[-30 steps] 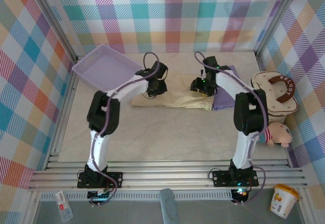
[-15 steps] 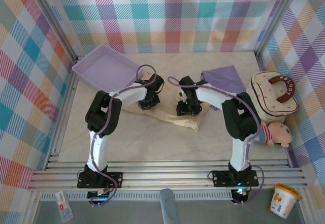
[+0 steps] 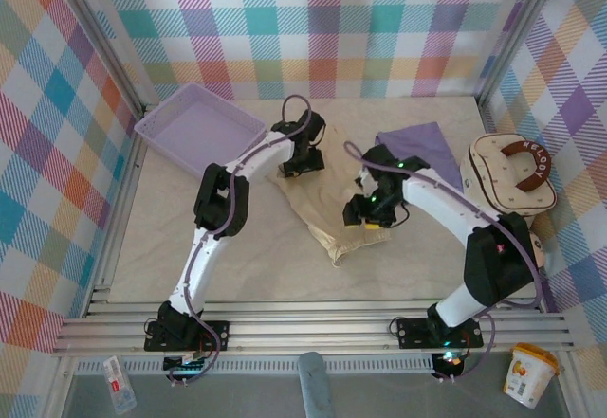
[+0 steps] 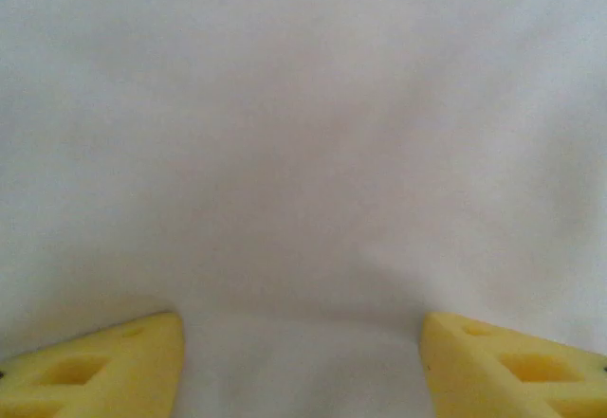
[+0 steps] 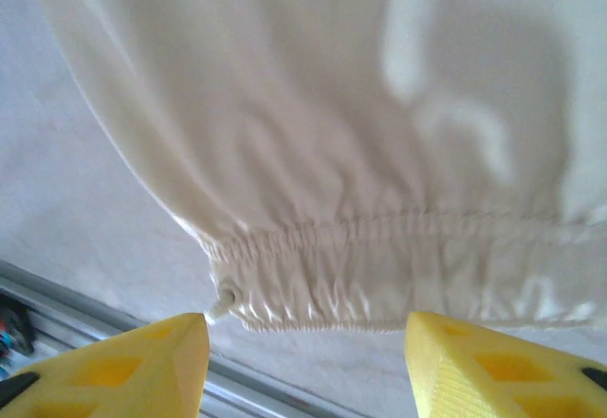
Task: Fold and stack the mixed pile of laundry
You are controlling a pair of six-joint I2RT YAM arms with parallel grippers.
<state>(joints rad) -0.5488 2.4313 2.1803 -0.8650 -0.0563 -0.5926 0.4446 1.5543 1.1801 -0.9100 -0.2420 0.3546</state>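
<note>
Since half a second earlier, the left arm had reached farther out and its jaws had spread, while the right arm had swung nearer and dragged the cloth into a slant.

From the top camera, the left gripper [image 3: 303, 160] sat over the far end of the cream-beige shirt [image 3: 318, 221]. The shirt lay rumpled mid-table, running diagonally toward the near side. The right gripper [image 3: 372, 211] was at its right edge. The lavender T-shirt [image 3: 417, 141] lay far right, apart from the shirt, and the mesh basket [image 3: 194, 124] stood far left.

On the left wrist camera, the left gripper [image 4: 302, 371] had its yellow fingertips wide apart over the cream-beige shirt [image 4: 303, 153], gripping nothing.

On the right wrist camera, the right gripper [image 5: 308, 366] also stood spread with nothing between its tips. The cream-beige shirt [image 5: 379, 266] showed its gathered elastic hem just beyond them.
</note>
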